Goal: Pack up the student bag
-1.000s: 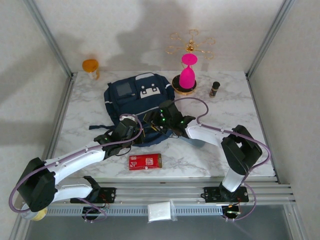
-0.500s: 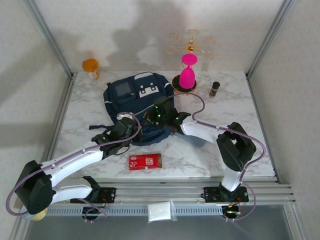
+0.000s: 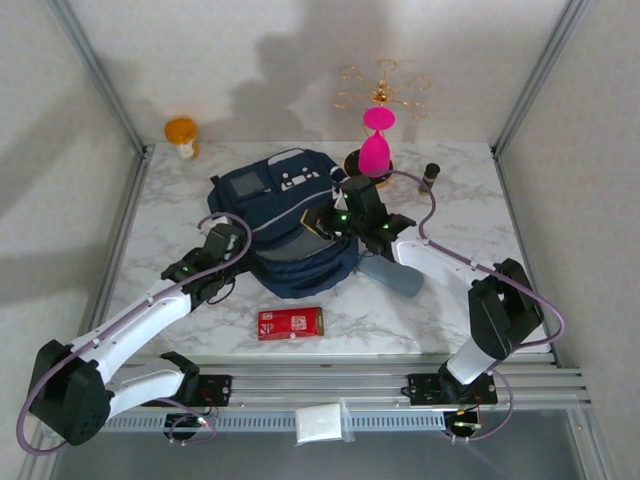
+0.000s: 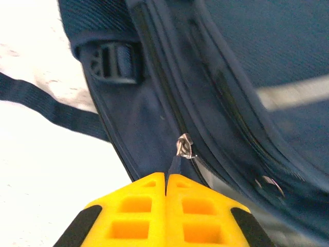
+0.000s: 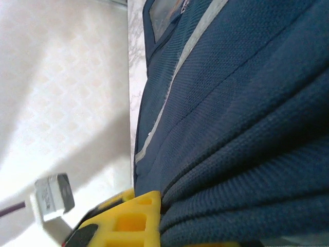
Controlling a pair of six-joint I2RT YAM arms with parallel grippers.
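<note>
Pulling on this zip is where I expect trouble. My left claw (image 4: 165,177) is clamped shut on the zipper pull (image 4: 174,163), a thin dark tab running from between the yellow fingers to the metal slider (image 4: 184,146) just ahead of them. The tab is narrow and my hold on it is slight. If I tug at an angle to the zip track it could slide out of the pads, or the slider could bite into the loose fabric beside it and jam. A dark strap (image 4: 46,105) lies on the tabletop (image 3: 470,200) to the left of this claw, and I judge it could catch the wrist if I sweep that way.

The student bag (image 3: 285,215) lies between my two claws, its side wall right in front of the left one. It is soft and unanchored, so a hard pull may drag the whole bag instead of running the zip.

My right claw (image 3: 338,216) is closed as well, with a thick fold of the bag's navy fabric bunched over its yellow finger; I read that as a pinch meant to brace the bag. If that fold creeps out, the bracing goes. Just beyond this claw stands a pink ornament (image 3: 375,145), and a lurching bag could knock it over.
</note>
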